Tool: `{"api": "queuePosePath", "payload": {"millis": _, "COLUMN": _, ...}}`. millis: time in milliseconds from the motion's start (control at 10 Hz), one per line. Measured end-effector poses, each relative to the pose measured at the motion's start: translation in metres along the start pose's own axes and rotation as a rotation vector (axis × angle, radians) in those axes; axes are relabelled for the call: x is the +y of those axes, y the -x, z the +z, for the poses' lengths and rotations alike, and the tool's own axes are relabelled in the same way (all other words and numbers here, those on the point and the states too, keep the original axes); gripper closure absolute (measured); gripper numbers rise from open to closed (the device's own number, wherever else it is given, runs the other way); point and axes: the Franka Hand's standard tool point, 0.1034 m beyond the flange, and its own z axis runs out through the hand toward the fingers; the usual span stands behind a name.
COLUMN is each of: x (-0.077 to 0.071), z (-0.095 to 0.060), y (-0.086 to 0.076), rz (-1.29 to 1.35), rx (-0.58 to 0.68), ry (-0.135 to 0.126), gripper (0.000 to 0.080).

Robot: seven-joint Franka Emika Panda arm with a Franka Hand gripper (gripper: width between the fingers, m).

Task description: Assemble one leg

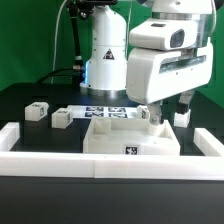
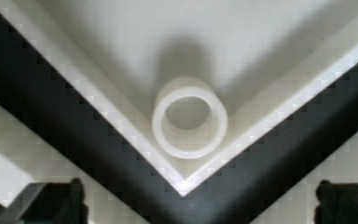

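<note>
The large white panel (image 1: 128,136) with a raised rim lies in the middle of the black table. In the wrist view, one corner of the panel (image 2: 247,70) shows with a round screw hole (image 2: 190,118). My gripper (image 1: 171,110) hangs over the panel's corner on the exterior view's right, open and empty (image 2: 197,205). Its dark fingers (image 2: 51,200) stand wide apart on either side of the corner. One small white leg (image 1: 181,117) stands just beside the gripper. Two more legs (image 1: 37,111) (image 1: 62,117) stand at the exterior view's left.
The marker board (image 1: 104,112) lies flat behind the panel, in front of the arm's white base (image 1: 104,60). A low white wall (image 1: 60,163) frames the table's front and sides.
</note>
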Motion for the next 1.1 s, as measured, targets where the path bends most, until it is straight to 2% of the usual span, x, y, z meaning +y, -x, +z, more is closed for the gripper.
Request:
{"api": "queuePosePath", "payload": {"millis": 700, "x": 0.0, "z": 0.001, "y": 0.001, "rz": -0.009, "rx": 0.001, "ry": 0.002, "gripper": 0.015}}
{"api": "queuePosePath", "payload": {"millis": 800, "x": -0.002, "z": 0.007, "y": 0.01, "rz": -0.116, "rx": 0.029, "ry": 0.028, "gripper": 0.015}}
{"api": "queuePosePath", "payload": {"millis": 900, "x": -0.007, "z": 0.012, "y": 0.026, "rz": -0.175, "rx": 0.031, "ry": 0.033, "gripper": 0.015}}
{"api": "queuePosePath", "payload": {"millis": 1100, "x": -0.014, "z": 0.015, "y": 0.039, "rz": -0.302, "rx": 0.01, "ry": 0.046, "gripper": 0.015}}
